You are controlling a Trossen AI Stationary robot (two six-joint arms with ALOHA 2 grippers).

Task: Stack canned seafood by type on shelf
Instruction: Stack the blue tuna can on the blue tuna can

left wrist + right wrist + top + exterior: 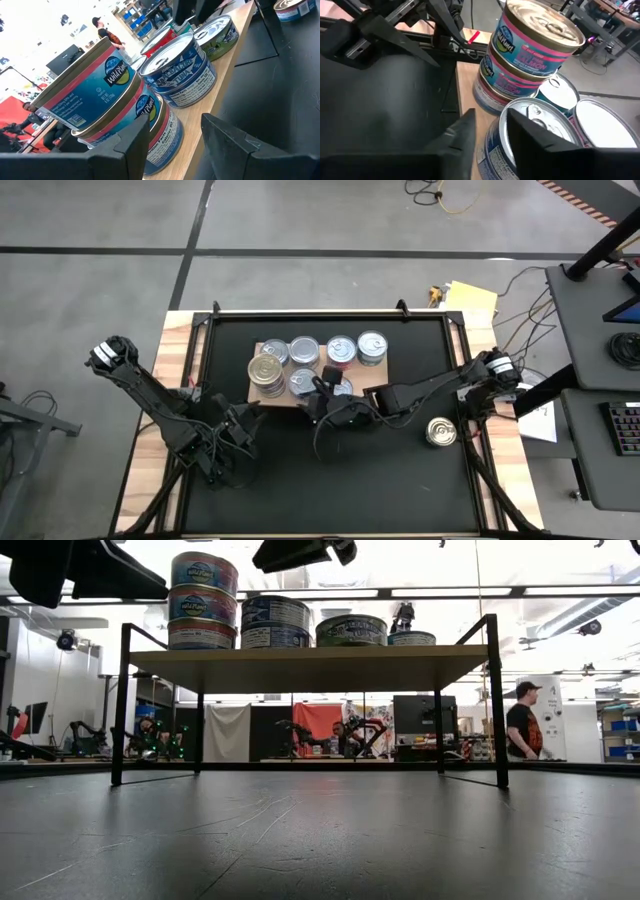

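Two grippers: right gripper (490,132) jaws open above the cans on the shelf (275,392); left gripper (172,142) jaws spread.

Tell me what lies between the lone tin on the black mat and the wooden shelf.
High view: the right claw and its dark forearm cross black mat between the lone gold-lidded tin and light-wood shelf.

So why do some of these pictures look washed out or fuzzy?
Low view: bright ceiling lights behind the shelf wash out the top, and the cans sit against glare. Right wrist view: the right end effector is close and blurred. High view: evenly lit, soft shadows on the black mat.
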